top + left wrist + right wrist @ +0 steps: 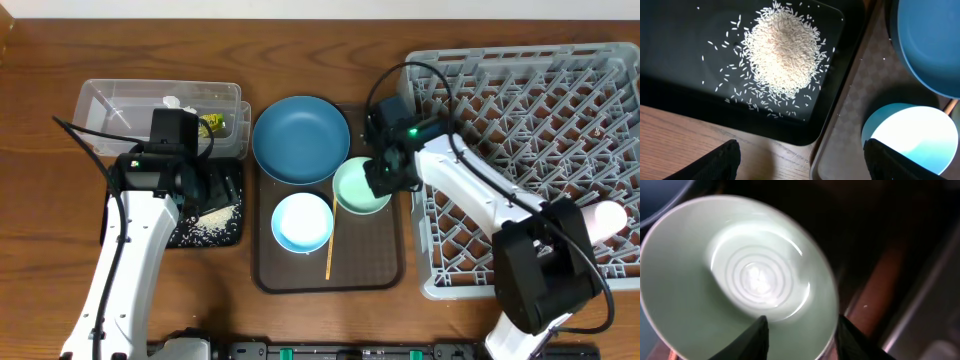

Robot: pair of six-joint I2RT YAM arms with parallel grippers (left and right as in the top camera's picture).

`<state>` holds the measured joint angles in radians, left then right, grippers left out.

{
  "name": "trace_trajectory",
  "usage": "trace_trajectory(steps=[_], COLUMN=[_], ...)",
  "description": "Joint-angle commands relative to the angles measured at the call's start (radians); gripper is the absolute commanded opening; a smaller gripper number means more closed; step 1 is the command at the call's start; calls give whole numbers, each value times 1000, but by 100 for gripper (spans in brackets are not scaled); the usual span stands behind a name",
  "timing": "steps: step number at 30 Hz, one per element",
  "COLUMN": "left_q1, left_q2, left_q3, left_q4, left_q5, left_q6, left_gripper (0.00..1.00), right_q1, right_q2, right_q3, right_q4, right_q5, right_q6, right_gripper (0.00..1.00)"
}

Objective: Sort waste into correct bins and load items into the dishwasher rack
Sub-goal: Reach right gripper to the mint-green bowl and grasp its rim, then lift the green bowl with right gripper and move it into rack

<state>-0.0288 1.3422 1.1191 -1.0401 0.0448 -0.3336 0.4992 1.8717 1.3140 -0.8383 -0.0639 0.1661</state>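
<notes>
My right gripper is closing on the right rim of the mint-green bowl; in the right wrist view one finger is inside and one outside the rim, and the bowl looks tilted. My left gripper is open and empty above the black tray's near right corner, where the rice heap lies. The dark-blue plate, light-blue bowl and chopstick lie on the brown tray. The wrapper and tissue are in the clear tub. The pinkish cup is in the rack.
The brown tray sits between the black tray and the grey rack, and its right edge is close to the rack. Bare wood table lies in front of the trays. The right arm partly covers the middle of the rack's near edge.
</notes>
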Motion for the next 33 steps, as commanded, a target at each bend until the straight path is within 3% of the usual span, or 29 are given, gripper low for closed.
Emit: trace_trajectory(steps=[1,8,22,24,27,33], left_q1=[4,4,4,4,4,4], left_q2=[2,2,2,2,2,2], left_q3=[-3,-3,-3,-3,-3,-3], left_q4=[-3,-4,-6,-6,-6,-6], left_q5=[-19,-19,-19,-19,-19,-19], left_q6=[-5,-5,-5,-5,-5,-5], left_gripper=[81,82,82,82,82,82], right_q1=[28,34,33,34,34,29], right_q2=[14,14,37,46,51,51], right_q3=[12,11,-4,-6,-7,-6], right_q4=[-8,-23,-38,-39,-40,-47], right_q5=[8,8,8,8,7,8], right_q6=[42,92,92,92,93,111], right_gripper=[37,21,20,17,5,1])
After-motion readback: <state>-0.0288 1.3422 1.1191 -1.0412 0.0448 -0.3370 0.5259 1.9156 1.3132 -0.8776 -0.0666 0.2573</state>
